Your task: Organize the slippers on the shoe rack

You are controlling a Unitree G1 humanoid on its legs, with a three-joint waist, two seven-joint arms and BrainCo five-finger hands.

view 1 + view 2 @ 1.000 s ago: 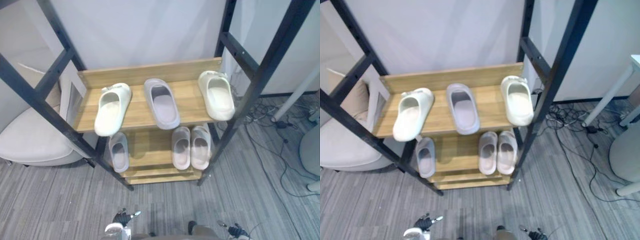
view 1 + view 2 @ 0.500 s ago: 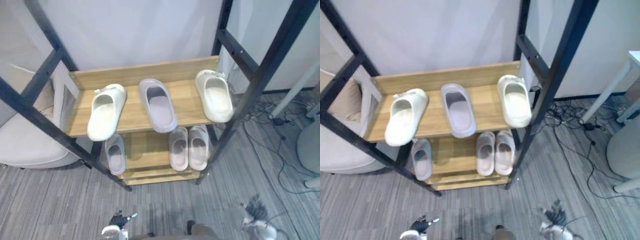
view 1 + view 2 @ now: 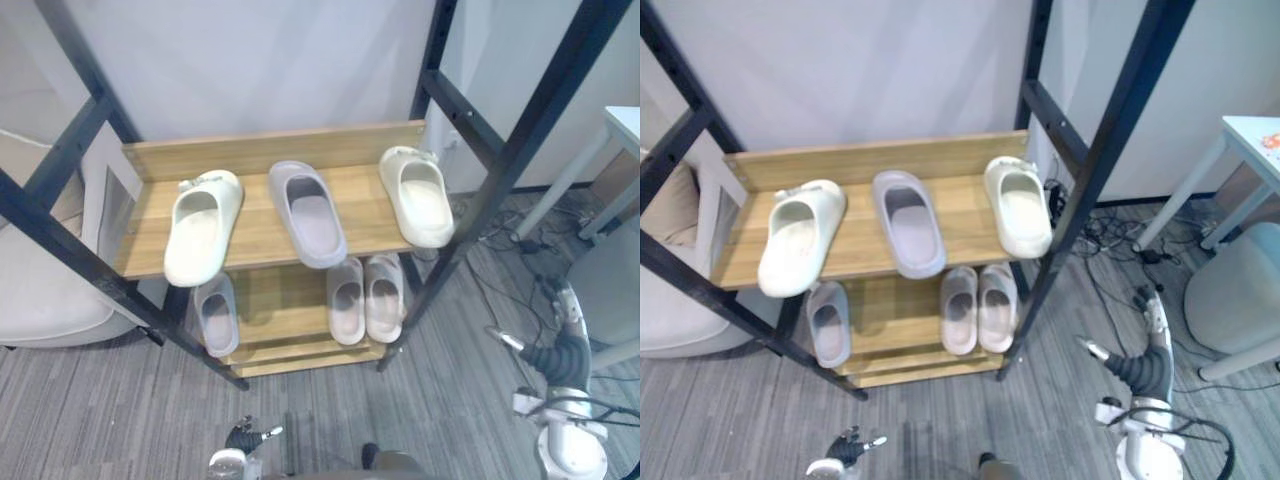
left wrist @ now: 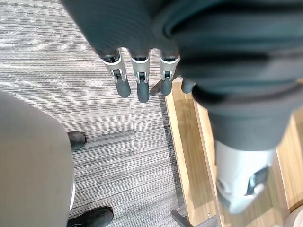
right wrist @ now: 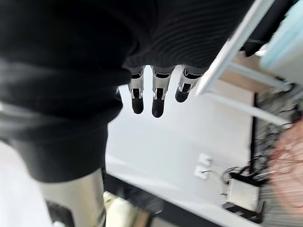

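The shoe rack (image 3: 262, 150) has wooden shelves in a black frame. On its upper shelf lie a cream slipper (image 3: 203, 240) at the left, overhanging the front edge, a lilac slipper (image 3: 307, 212) in the middle and a second cream slipper (image 3: 416, 196) at the right. The lower shelf carries one lilac slipper (image 3: 215, 315) at the left and a pale pink pair (image 3: 366, 298) at the right. My right hand (image 3: 557, 352) is raised at the lower right, beside the rack, with straight fingers (image 5: 158, 97) and nothing in it. Low over the floor hangs my left hand (image 3: 243, 437), fingers (image 4: 138, 80) straight and empty.
A beige cushioned seat (image 3: 40, 300) stands left of the rack. To the right are a white table (image 3: 1250, 130), a round pale stool (image 3: 1240, 300) and loose cables (image 3: 510, 240) on the grey carpet.
My right hand has risen from the bottom edge to the lower right, beside the rack. The camera has shifted a little. The slippers and my left hand stay put.
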